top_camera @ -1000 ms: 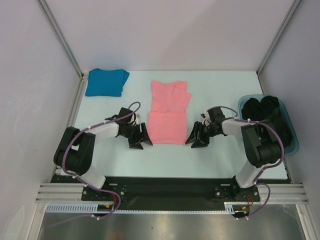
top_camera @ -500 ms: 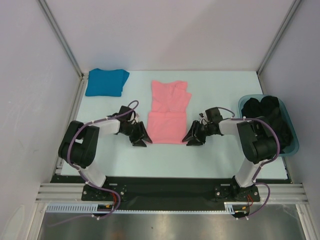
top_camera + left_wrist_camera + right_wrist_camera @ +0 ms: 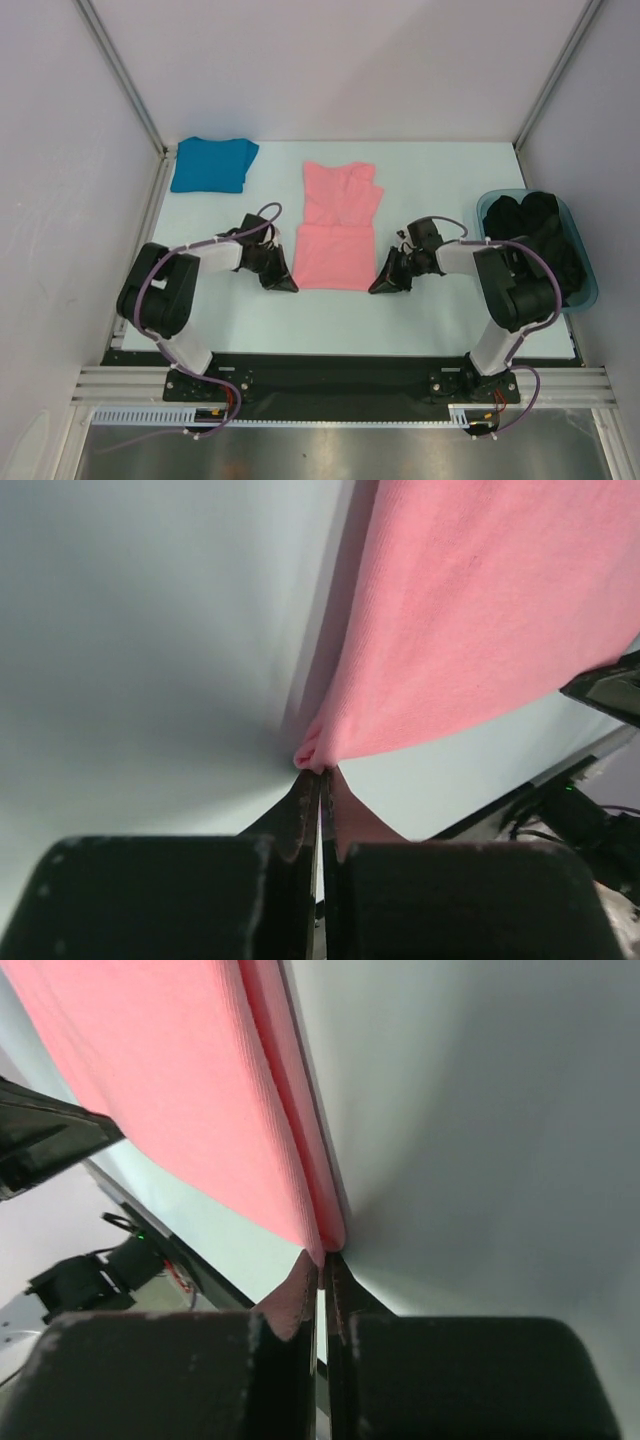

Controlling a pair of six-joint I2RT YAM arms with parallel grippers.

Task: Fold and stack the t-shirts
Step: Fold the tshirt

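Where the salmon pink t-shirt (image 3: 338,228) lies part-folded in the middle of the tabletop (image 3: 440,170), both pincers sit at its near hem. The left pincer (image 3: 284,284) has its jaws pressed together on the near left corner, with a nub of pink cloth caught at the tips, and the right pincer (image 3: 379,286) is clamped likewise on the near right corner (both low against the surface). The teal-blue t-shirt (image 3: 211,165) lies folded at the far left, well apart. A teal tub (image 3: 484,205) holding dark clothes (image 3: 535,225) stands at the right edge.
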